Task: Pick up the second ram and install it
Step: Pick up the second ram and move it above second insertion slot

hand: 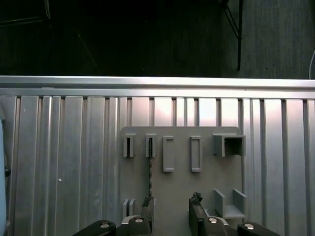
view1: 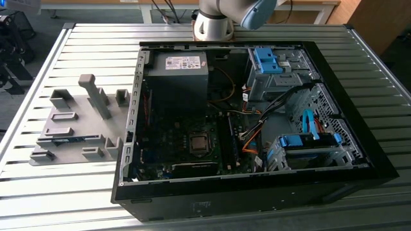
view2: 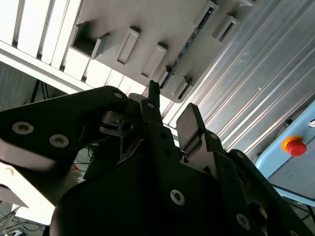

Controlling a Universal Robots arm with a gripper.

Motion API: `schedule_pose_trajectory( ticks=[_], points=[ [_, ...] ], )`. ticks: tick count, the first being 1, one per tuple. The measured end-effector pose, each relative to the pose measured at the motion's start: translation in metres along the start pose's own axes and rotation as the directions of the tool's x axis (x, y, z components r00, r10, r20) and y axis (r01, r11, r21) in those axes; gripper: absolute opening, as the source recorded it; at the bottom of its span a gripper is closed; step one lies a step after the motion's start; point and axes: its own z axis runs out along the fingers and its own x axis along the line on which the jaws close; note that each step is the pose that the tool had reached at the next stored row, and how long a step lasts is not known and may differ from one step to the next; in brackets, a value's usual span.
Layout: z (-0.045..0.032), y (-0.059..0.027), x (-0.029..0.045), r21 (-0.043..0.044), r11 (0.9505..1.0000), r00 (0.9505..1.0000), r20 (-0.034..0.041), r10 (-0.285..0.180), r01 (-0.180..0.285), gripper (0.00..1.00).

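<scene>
Black two-fingered gripper (hand: 172, 201) hangs with fingers spread and empty over a flat grey plastic fixture plate (hand: 206, 172) on the ribbed aluminium table (hand: 74, 172). The second ram (hand: 150, 169), a thin green-blue circuit-board stick, stands on edge in a slot of that plate, near one finger.

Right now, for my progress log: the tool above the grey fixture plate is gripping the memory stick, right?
No. The tool above the grey fixture plate is open and empty; the first wrist view shows the memory stick sitting on edge in the plate.
</scene>
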Motion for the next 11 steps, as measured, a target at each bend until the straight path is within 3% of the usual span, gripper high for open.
schedule_pose_trajectory(
  ticks=[11],
  points=[
    [0.0047,-0.0002,0.0001,0.0057,1.0,1.0,-0.0001,0.0,0.0,0.42]
  ],
)
